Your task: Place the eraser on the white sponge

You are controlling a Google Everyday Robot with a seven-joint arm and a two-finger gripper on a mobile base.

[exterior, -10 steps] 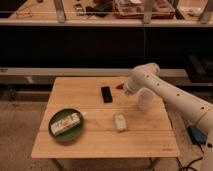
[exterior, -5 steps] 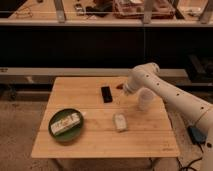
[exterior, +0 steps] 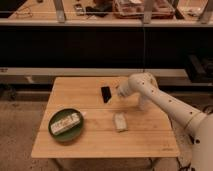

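The eraser (exterior: 106, 94) is lying unlifted just beside the gripper (exterior: 116, 93), whose grip I cannot tell; the white sponge (exterior: 120, 121) is waiting bare, well below it

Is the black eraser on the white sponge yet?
No. The eraser lies on the table, apart from the white sponge; the tool is beside the eraser.

No legible text, label, brand or number anywhere. The whitish block (exterior: 66, 123) on the green plate (exterior: 54, 133) carries green markings, none readable. Gripper (exterior: 116, 93) sits just beside the eraser (exterior: 106, 93); neither bears writing.
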